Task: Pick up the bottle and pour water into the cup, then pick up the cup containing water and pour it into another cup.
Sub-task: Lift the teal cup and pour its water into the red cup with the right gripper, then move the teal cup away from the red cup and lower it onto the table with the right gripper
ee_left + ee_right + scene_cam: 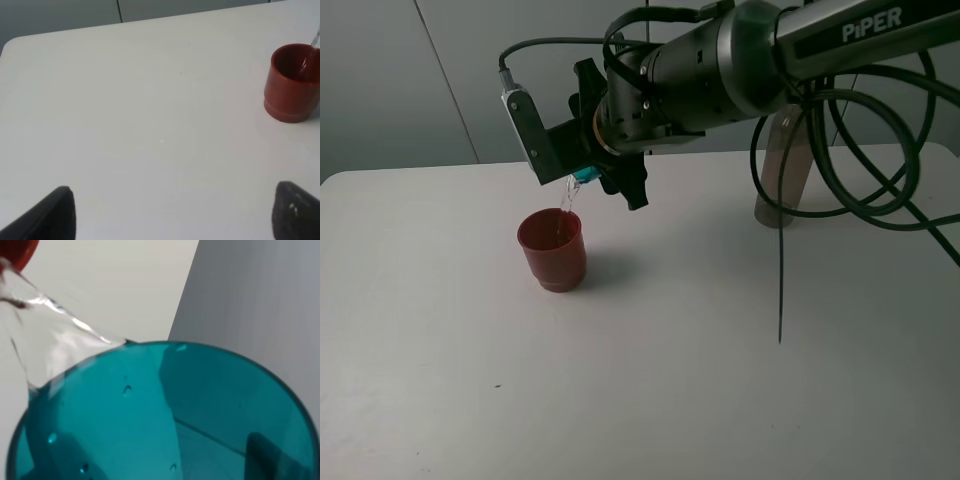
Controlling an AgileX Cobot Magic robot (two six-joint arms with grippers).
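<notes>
Two pincers are in play, but only the right pincer [588, 178] is working: it is clamped around the teal cup [586, 178], tipped steeply above the red cup [553, 249], and a thin stream of water [569, 194] falls from its rim into the red one. From the right wrist, the teal cup's mouth [165, 415] fills the view with water spilling over its lip. The left pincer [170, 212] hangs with its jaws spread, holding nothing, near the bare worktop [720, 370], left of the red cup. The bottle [782, 170] stands far right, behind the cables. Judged from this, the second pour is under way; next comes levelling the teal cup and setting it down.
</notes>
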